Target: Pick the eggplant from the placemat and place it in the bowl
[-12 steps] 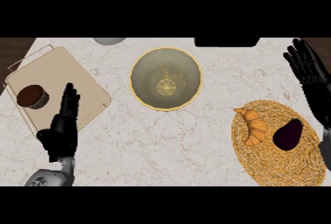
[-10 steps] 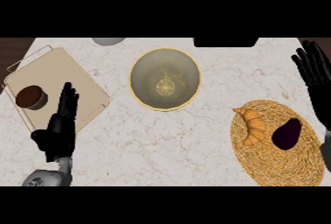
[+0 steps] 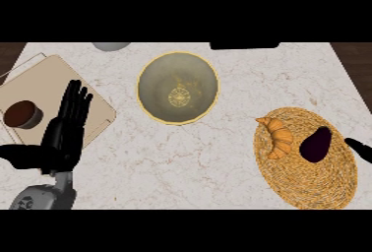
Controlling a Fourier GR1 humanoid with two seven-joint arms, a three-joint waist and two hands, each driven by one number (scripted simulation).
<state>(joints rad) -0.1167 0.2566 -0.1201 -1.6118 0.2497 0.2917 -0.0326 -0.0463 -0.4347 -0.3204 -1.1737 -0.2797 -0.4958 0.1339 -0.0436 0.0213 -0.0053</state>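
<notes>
A pale marble counter (image 3: 218,162) veined in light brown fills the head view, and dark wood-toned flooring is seen past its upper corners. At about twelve o'clock a round bowl (image 3: 178,87) with a yellow rim and a dull greenish-grey inside is set, a gold pattern being printed at its bottom. At about four o'clock a round woven placemat (image 3: 309,179) of straw-coloured fibre is laid, coarse in texture. On it the eggplant (image 3: 317,144), dark purple, smooth and oval, is found lying toward the mat's upper right, with a golden curved croissant (image 3: 277,138) just beside it on its nine-o'clock side, the two kept slightly apart. At about nine o'clock a beige rectangular board (image 3: 91,115) is placed at an angle, and a small brown round cup (image 3: 23,114) is carried on it. A grey rounded object (image 3: 110,46) is cut off by the top edge at eleven o'clock, and a dark flat shape (image 3: 243,45) at one o'clock. The left hand (image 3: 64,135) is held open at eight o'clock, fingers straight and pointed up over the board's edge, nothing being grasped. Of the right hand (image 3: 359,148) only a black tip is shown at the three-o'clock edge, just beside the placemat; whether its fingers are spread cannot be told.
</notes>
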